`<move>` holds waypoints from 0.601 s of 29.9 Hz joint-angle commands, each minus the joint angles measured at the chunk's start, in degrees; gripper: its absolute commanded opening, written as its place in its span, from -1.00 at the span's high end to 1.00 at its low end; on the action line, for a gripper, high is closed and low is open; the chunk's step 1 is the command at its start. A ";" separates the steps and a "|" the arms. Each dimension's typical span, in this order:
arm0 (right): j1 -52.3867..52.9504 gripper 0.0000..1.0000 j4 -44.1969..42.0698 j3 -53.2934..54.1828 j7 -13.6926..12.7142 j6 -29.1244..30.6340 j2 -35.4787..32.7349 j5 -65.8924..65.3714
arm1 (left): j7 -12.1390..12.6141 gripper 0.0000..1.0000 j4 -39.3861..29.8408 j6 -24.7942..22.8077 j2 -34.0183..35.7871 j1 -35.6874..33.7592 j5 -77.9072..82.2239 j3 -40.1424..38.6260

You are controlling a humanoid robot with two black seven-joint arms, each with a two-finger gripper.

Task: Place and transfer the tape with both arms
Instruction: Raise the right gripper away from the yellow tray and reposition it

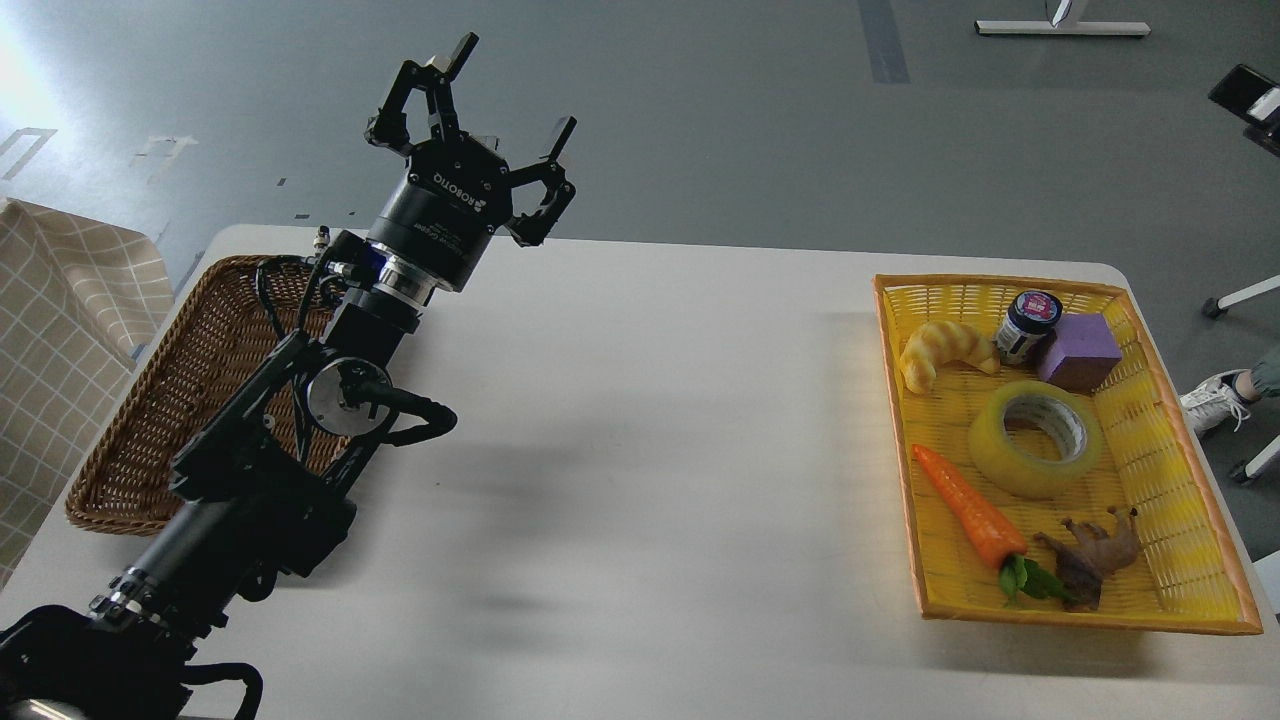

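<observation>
**Tape transfer: left arm idle, roll not yet picked**

Left gripper (497, 100): fingers spread wide, empty, raised above the wicker basket (130, 440). Right gripper: not in view. Tape (1036, 437): lying flat in the yellow basket (1190, 590), between croissant toy (945, 350), purple block (1080, 350) and carrot (972, 515). Advice: the right arm would best grasp across the roll's wall, clear of its neighbours.

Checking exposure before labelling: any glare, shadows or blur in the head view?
Head view: sharp overall; blown-out glare on the floor at top left; soft shadows on the table beside the left gripper's arm; tape in the yellow basket evenly lit and legible.
</observation>
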 commanded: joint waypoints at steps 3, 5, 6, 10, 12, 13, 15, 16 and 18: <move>-3.71 -1.00 -0.23 0.04 -0.36 -0.32 -0.22 -12.34 | 0.07 -0.96 0.01 0.20 -0.57 0.18 0.06 0.07; -4.94 -1.00 -0.14 0.04 -0.27 -0.32 -0.14 -15.24 | 0.07 -0.96 0.01 0.20 -0.57 0.27 0.06 0.07; -6.17 -1.00 0.03 -0.13 -0.27 -0.32 -0.14 -16.91 | 0.07 -0.96 0.01 0.20 -0.57 0.27 0.06 0.07; -11.62 -0.99 -0.14 -0.05 -0.18 -0.32 -0.05 -22.02 | -0.02 -0.96 -0.07 0.20 -0.22 0.36 0.15 0.07; -13.47 -0.99 -0.40 -0.13 -0.18 -0.32 -0.05 -24.92 | -0.28 -0.96 -0.16 0.20 -0.04 0.54 0.15 -0.11; -14.17 -0.99 -0.58 -0.22 -0.18 -0.32 -0.05 -26.67 | -0.28 -0.96 -0.16 0.20 -0.04 0.97 0.15 -0.19; -14.62 -0.98 -0.58 -0.13 -0.27 -0.32 0.48 -28.87 | -0.28 -0.96 -0.16 0.03 -0.30 1.24 0.15 -0.28; -14.62 -0.98 -0.67 -0.13 -0.35 -0.32 0.65 -29.40 | -0.37 -0.96 -0.16 0.02 -0.39 1.24 0.15 -0.28; -14.62 -0.98 -1.19 -0.13 -0.88 -0.32 1.79 -30.37 | -0.37 -0.96 -0.25 0.02 -0.57 1.24 0.15 -0.28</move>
